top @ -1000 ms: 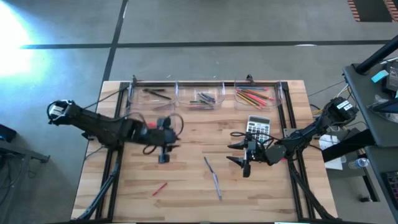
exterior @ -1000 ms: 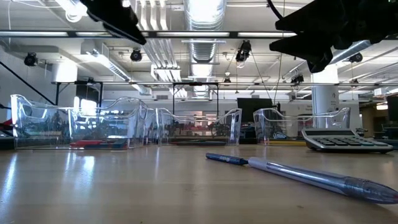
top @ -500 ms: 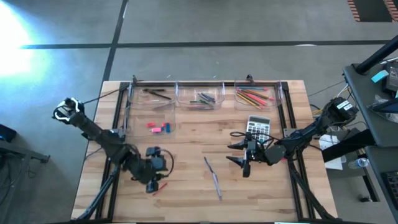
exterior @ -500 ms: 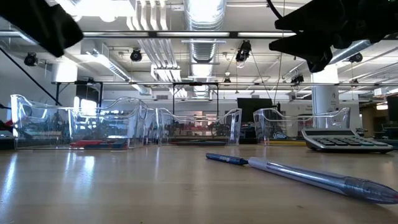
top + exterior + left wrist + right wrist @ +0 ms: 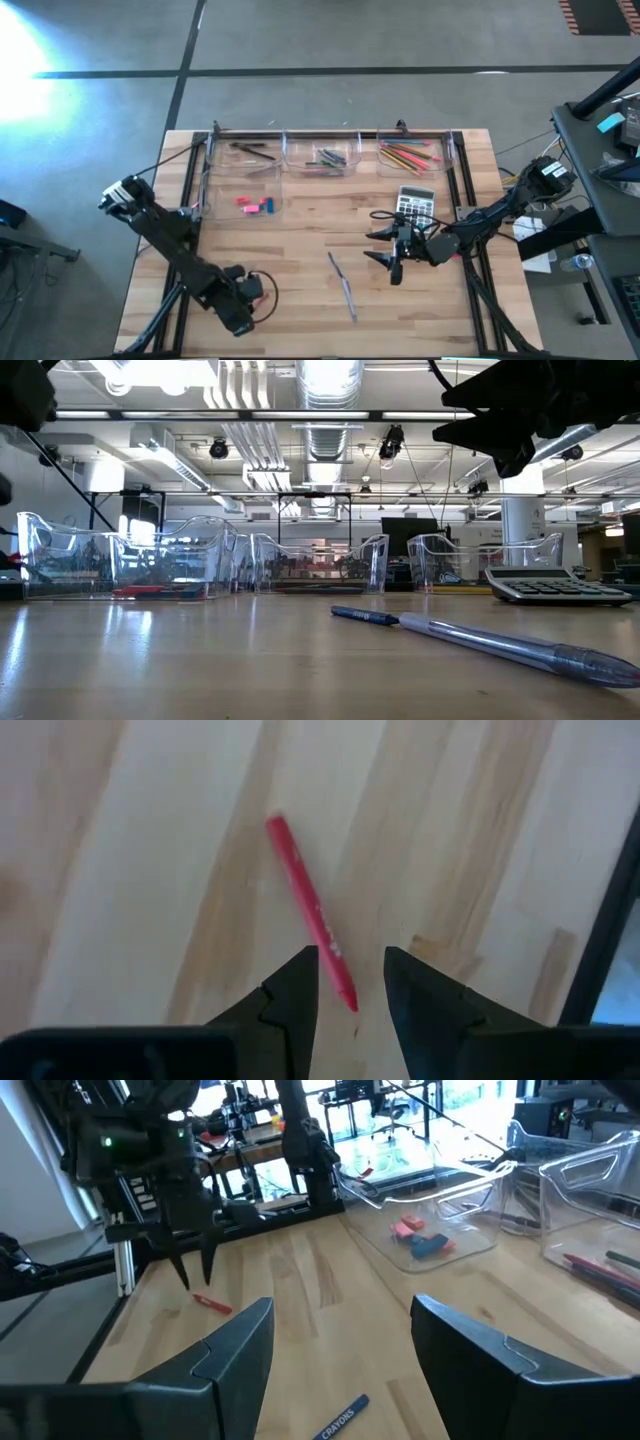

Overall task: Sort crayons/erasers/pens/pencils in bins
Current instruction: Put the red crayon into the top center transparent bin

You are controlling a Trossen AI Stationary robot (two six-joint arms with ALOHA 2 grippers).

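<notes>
The word "CRAYONS" is printed along a blue crayon (image 5: 342, 1418) lying on the table.

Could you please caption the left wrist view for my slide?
Left gripper poised open above a red crayon lying on the wooden table.

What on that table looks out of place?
Three sticks lie loose outside the bins: a red crayon under the left gripper, plus a blue crayon and clear pen mid-table. The calculator fits no bin.
</notes>
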